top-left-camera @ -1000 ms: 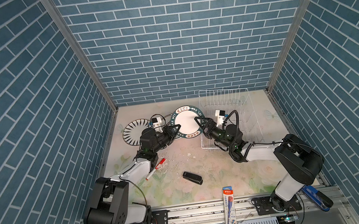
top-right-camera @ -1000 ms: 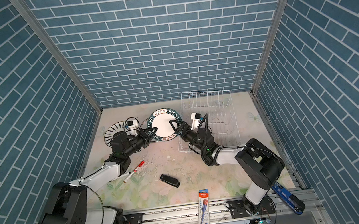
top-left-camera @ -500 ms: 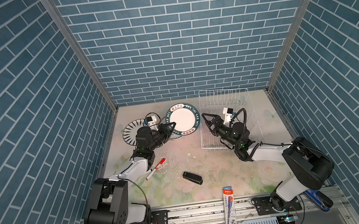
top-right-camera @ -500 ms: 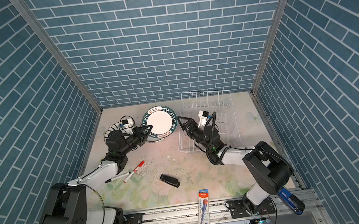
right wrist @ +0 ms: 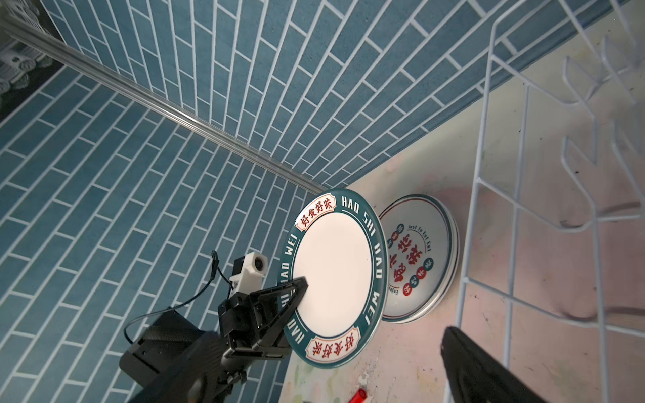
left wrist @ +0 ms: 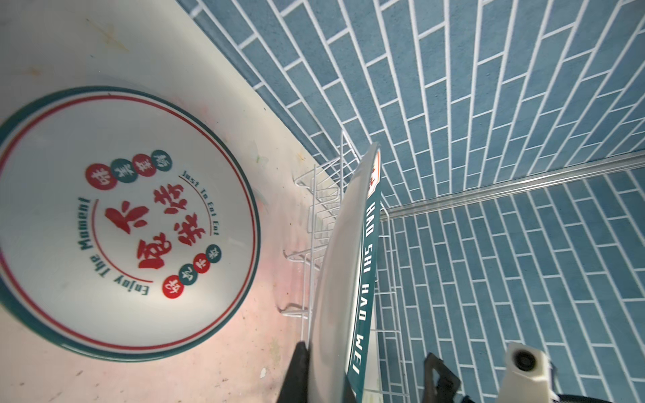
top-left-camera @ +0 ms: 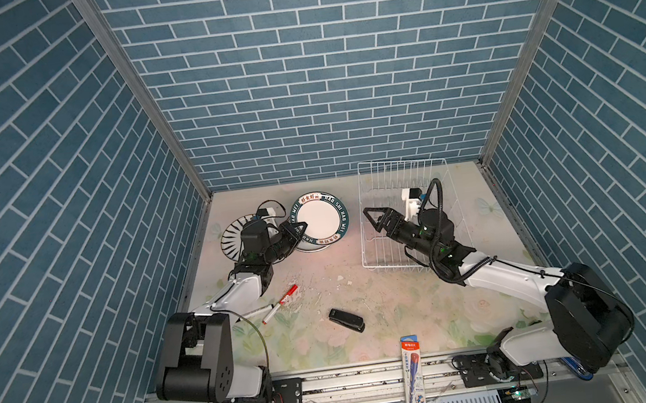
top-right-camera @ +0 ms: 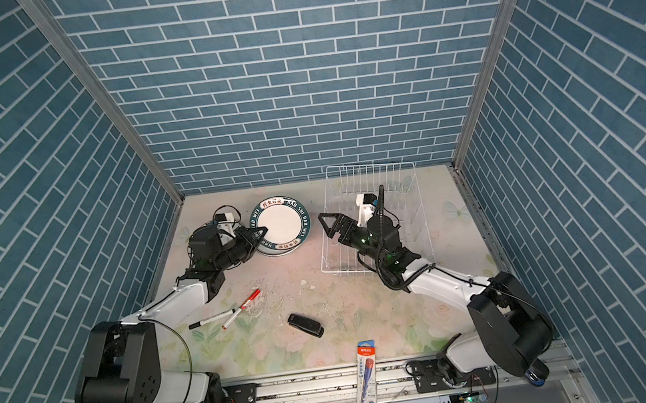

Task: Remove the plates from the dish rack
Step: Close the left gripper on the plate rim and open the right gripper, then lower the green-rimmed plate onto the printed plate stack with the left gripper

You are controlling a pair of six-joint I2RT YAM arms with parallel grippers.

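Since a second before, the right gripper (top-left-camera: 374, 219) had drawn back from the green-rimmed plate (top-left-camera: 321, 221) to the left edge of the dish rack (top-left-camera: 398, 176). Its jaws were spread wide and held nothing. The plate had shifted leftward, away from the rack, with the left gripper (top-left-camera: 302, 226).

The plate was round, with a plain white centre. Its dark green rim bore white letters and red characters in cream panels.

The floral tabletop (top-left-camera: 410, 309) was scuffed and enclosed by blue brick-patterned walls (top-left-camera: 317, 65).

The left jaws were clamped on the plate's rim, one finger across its white face. They held it tilted above a stack of plates (left wrist: 122, 223) lying flat beside a black-striped plate (top-left-camera: 231, 239), well apart from the right jaws.
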